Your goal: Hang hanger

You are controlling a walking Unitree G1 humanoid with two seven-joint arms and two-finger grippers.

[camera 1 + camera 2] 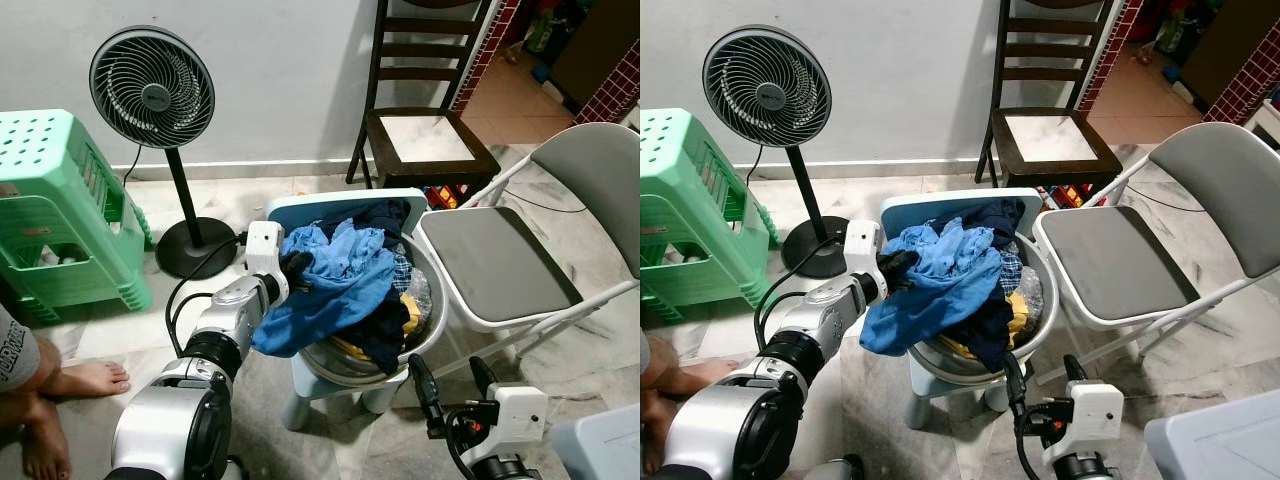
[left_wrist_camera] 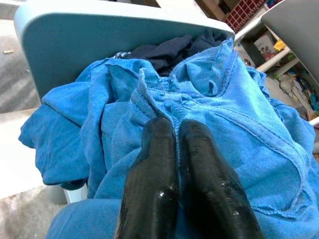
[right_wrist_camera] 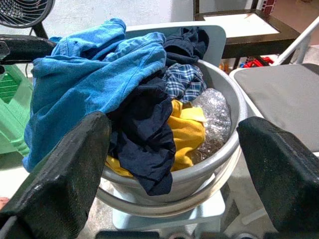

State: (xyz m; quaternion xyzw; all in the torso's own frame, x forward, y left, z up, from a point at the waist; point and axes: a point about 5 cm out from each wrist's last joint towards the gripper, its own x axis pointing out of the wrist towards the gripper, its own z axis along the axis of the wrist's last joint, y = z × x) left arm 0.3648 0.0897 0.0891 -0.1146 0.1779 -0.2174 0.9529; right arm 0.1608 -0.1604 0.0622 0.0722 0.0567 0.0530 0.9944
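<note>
Head views: grey round basin (image 1: 432, 300) on a pale blue stool (image 1: 330, 385), heaped with clothes; a soft blue shirt (image 1: 335, 280) spills over its rim. Left gripper (image 1: 297, 268) at the shirt's edge. Left wrist: fingers (image 2: 149, 169) pressed together, pinching a stitched fold of the shirt. Right wrist: right gripper (image 3: 174, 164) spread wide before the basin (navy, plaid and yellow cloth inside, plus crinkled plastic). No hanger discernible.
</note>
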